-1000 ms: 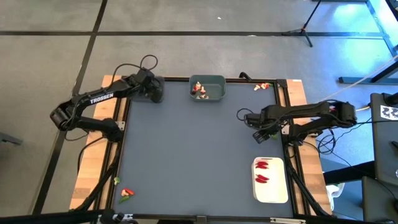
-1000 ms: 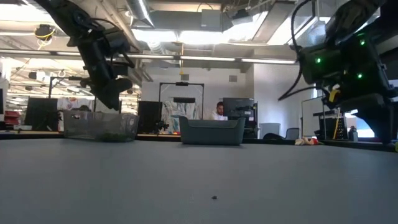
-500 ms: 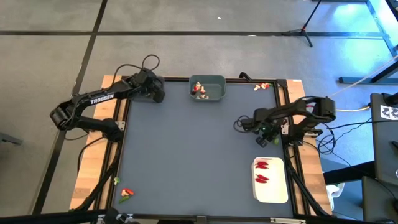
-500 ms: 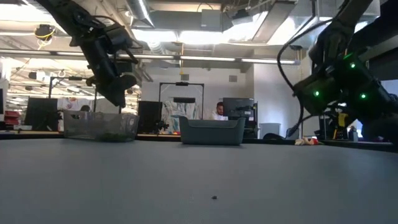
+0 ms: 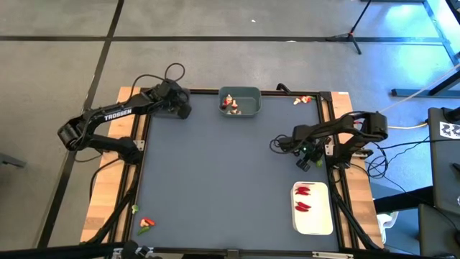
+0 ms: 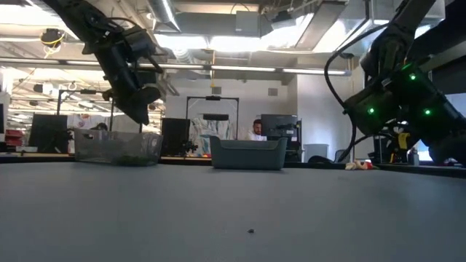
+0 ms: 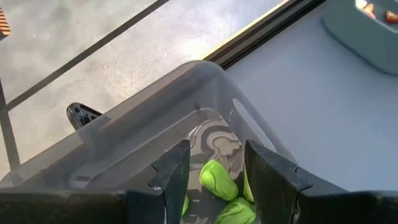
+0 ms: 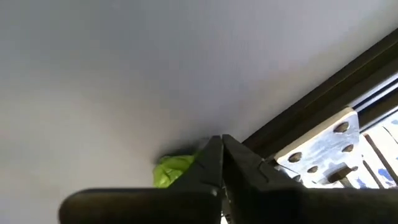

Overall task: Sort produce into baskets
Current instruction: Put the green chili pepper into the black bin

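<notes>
Just behind shut right pincer: green piece.

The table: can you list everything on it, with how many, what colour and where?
Teal bin: one, far edge middle, tan-and-red pieces inside.
Clear bin: one, far left corner, green pieces inside, count unclear.
White tray: one, near right, about four red chilies.
Loose pieces: a few, red and pale, far right corner.
Loose pieces: red and green, near left edge.
Green piece: one, on the table by the right edge.
Left gripper: open, above the clear bin.
Right gripper: shut, beside the green piece.
</notes>
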